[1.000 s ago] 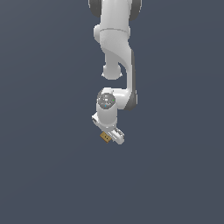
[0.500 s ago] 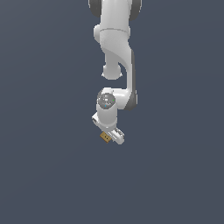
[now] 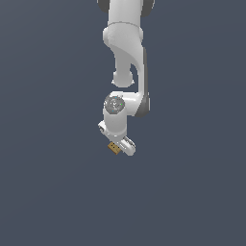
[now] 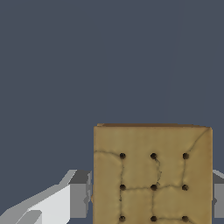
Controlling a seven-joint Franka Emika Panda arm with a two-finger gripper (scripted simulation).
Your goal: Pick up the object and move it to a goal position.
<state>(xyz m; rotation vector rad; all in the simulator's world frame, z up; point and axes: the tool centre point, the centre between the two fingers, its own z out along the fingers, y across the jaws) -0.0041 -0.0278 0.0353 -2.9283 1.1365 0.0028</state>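
**Arm rising slightly, jaws clamped**

Hangs down from the top of the exterior view, white links folded at the elbow, wrist angled toward the exterior view's left. Gripper (image 3: 116, 145) closed on the object (image 3: 113, 148), grey fingers (image 4: 79, 194) pressing both its sides.

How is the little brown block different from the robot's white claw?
The block is tan-brown like cardboard, while the claw is white with grey fingertips. The block is tiny and boxy; the claw is much bigger and rounded. The block's face has rows of small dark dots and crack lines; the claw looks plain and smooth. They share one spot: the block sits between the claw's fingers.
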